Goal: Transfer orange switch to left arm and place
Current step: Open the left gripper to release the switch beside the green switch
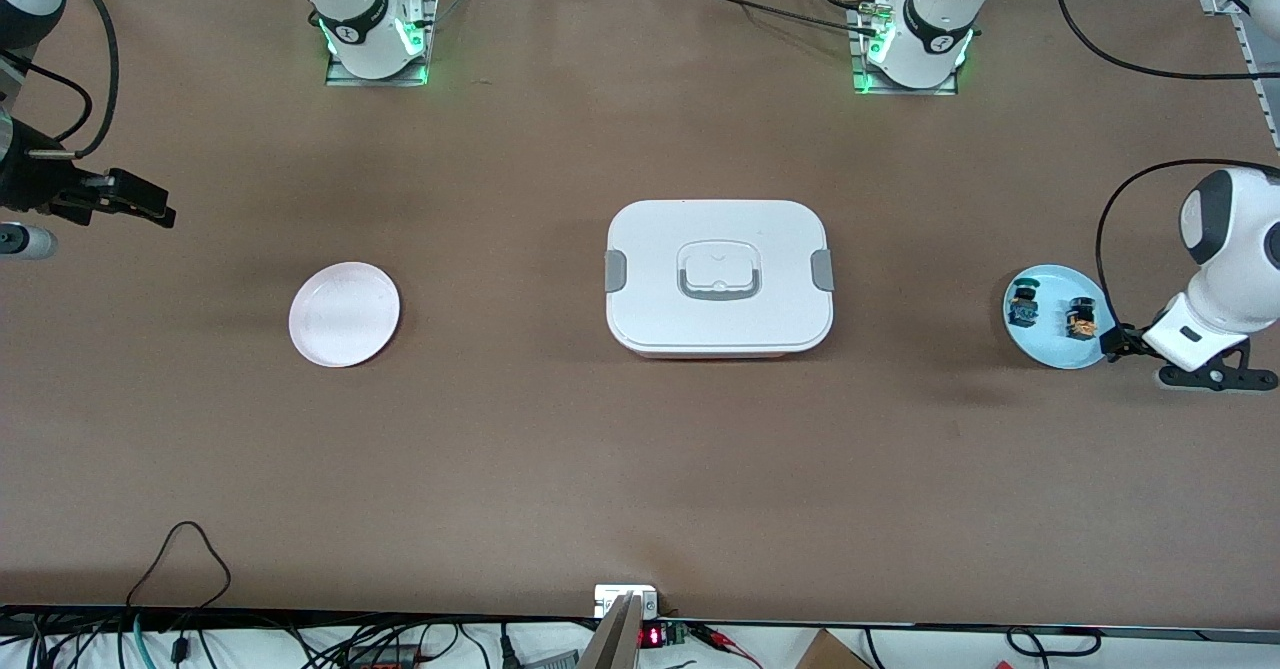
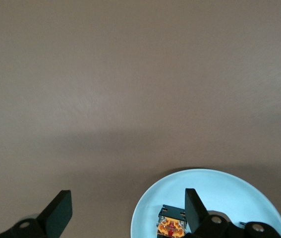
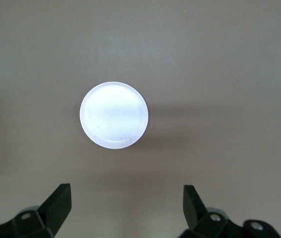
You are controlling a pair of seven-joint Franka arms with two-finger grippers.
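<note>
Now orange switch (image 1: 1081, 318), tiny, orange-brown cap, black base, on blue plate (image 1: 1050, 341)

Table (image 1: 560, 469) matt brown; box (image 1: 650, 249) smooth white plastic; blue plate (image 1: 1050, 349) glossy.

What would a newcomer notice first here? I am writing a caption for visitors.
A large white rounded box with grey clips sits mid-table. Toward the left arm's end, a pale blue plate holds the tiny orange switch and a blue-green switch, the open left gripper over its edge. An empty pink-white plate lies toward the right arm's end.
</note>
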